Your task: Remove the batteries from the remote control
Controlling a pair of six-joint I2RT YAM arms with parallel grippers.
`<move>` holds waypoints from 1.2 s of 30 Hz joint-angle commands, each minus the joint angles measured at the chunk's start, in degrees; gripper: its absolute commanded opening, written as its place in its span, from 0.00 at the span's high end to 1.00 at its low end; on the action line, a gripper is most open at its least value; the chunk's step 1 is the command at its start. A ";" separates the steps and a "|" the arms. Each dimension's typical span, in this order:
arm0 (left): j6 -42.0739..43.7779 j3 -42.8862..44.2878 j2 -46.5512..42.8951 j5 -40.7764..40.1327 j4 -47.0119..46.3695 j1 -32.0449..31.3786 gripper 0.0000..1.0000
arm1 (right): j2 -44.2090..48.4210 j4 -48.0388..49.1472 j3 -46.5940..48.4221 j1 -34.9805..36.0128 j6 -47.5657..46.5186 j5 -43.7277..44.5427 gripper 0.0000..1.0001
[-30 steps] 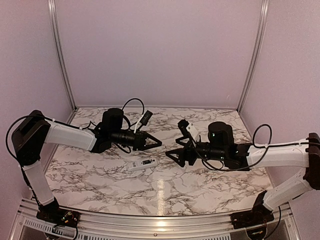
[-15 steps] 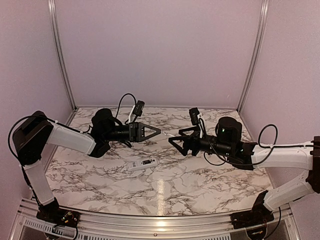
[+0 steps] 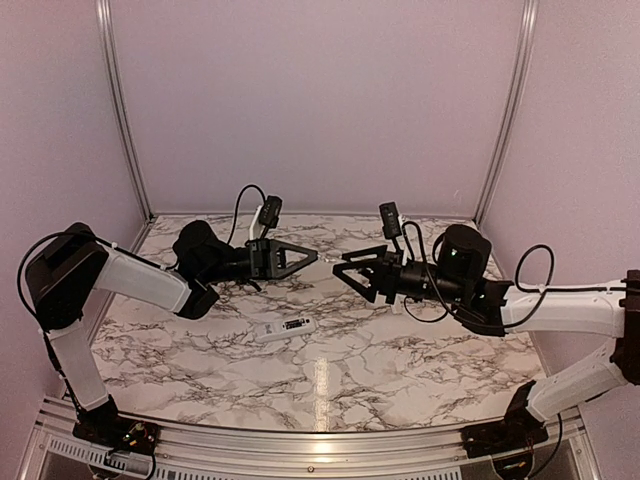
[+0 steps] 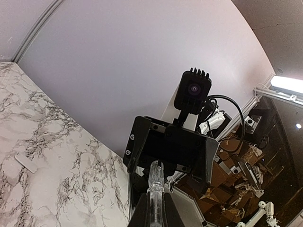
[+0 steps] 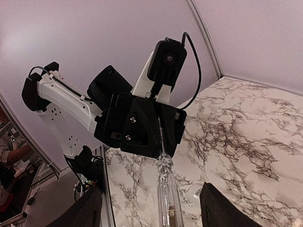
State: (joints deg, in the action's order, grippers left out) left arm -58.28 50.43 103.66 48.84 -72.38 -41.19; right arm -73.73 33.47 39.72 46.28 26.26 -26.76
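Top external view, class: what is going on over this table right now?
The left end effector is shut on a thin clear stick, holding it in the air. The right end effector faces it, jaws open on either side of the stick's other end, not gripping. The remote control lies on the marble table below, neither arm touching it.

White remote control (image 3: pixel 286 327), marbled table (image 3: pixel 400 365)

The left gripper (image 3: pixel 313 258) and right gripper (image 3: pixel 337 272) are facing tip to tip above the table (image 3: pixel 400 370), a stick (image 5: pixel 166 189) running between them, pinched by the left one and lying between the right one's parted fingers. The remote control (image 3: pixel 285 327) is lying on the table before them, slightly left.
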 commanded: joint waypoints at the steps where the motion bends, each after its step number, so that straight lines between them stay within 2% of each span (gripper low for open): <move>1: -1.57 -1.23 0.77 -0.27 -4.17 0.32 1.00 | -1.80 3.10 3.04 -0.41 1.34 -1.63 0.34; 8: -2.15 -1.39 1.16 -0.59 -4.66 0.32 1.00 | -5.40 3.71 5.66 -0.40 1.79 -4.12 0.53; 18: -1.01 -1.31 0.92 -0.89 -3.71 0.32 1.00 | -7.87 3.89 7.48 -0.40 1.87 -4.41 0.65; 34: -0.29 -1.12 1.57 -1.49 -2.94 0.33 1.00 | -8.30 2.76 7.97 -0.40 1.03 -3.12 0.98; 36: -0.22 -1.13 1.63 -1.47 -3.03 0.32 1.00 | -8.42 2.49 8.12 -0.40 0.97 -3.09 1.00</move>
State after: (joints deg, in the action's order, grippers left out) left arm -59.66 49.60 103.81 48.31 -74.96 -41.19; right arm -81.54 35.88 45.19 46.04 27.46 -29.91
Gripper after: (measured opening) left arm 0.058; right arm 0.114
